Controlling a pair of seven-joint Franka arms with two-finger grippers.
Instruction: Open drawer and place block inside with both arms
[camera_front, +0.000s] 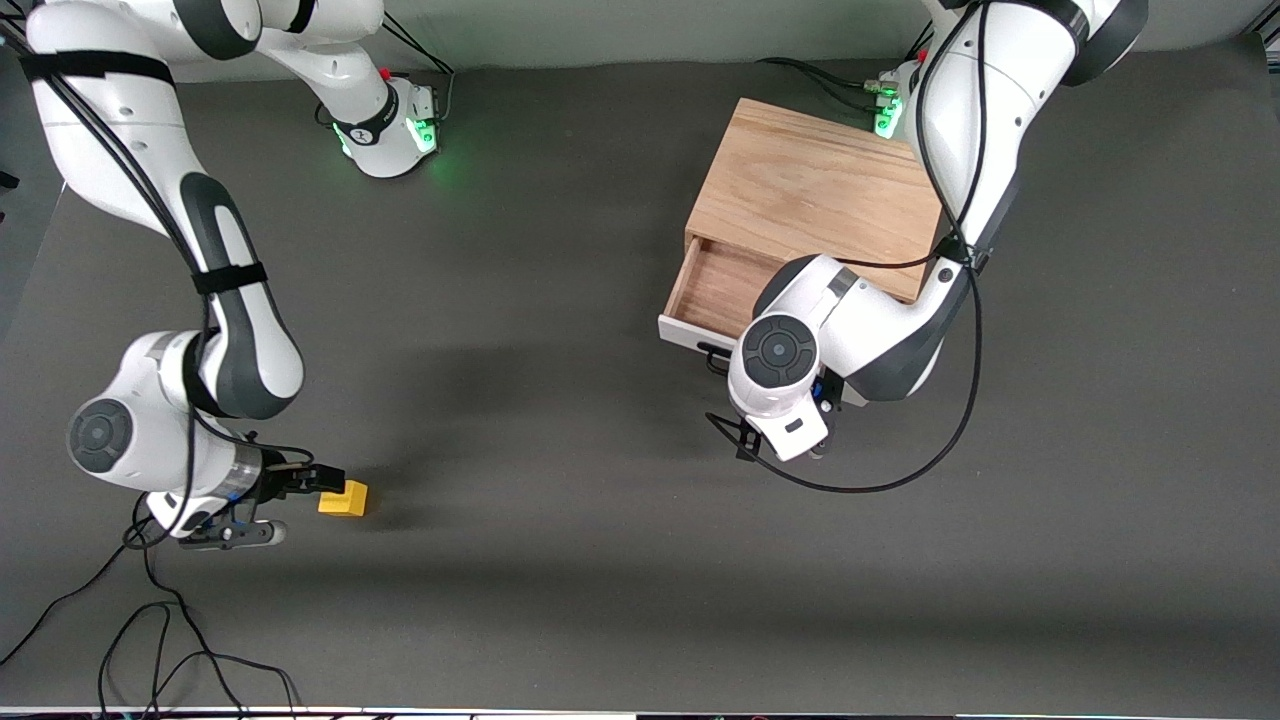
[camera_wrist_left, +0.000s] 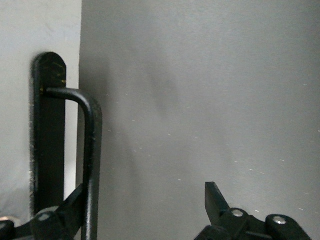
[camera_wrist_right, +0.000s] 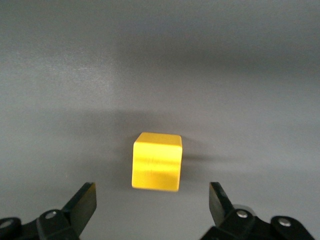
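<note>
Two arms: white jointed limbs with dark grey joints, both reaching over a matte dark grey table (camera_front: 600, 560).
Box: light oak box (camera_front: 815, 190), visible grain, toward the left arm's end.
Drawer: drawer (camera_front: 715, 290) pulled partly out, wooden inside, white front, black bar handle (camera_wrist_left: 92, 165).
Left gripper: left gripper (camera_wrist_left: 145, 212) at the handle, fingers apart, one finger beside the bar.
Block: small yellow block (camera_front: 343, 498), smooth cube, on the table toward the right arm's end, well apart from the box.
Right gripper: right gripper (camera_wrist_right: 152, 202) well above the block, fingers spread wide, not touching it.
</note>
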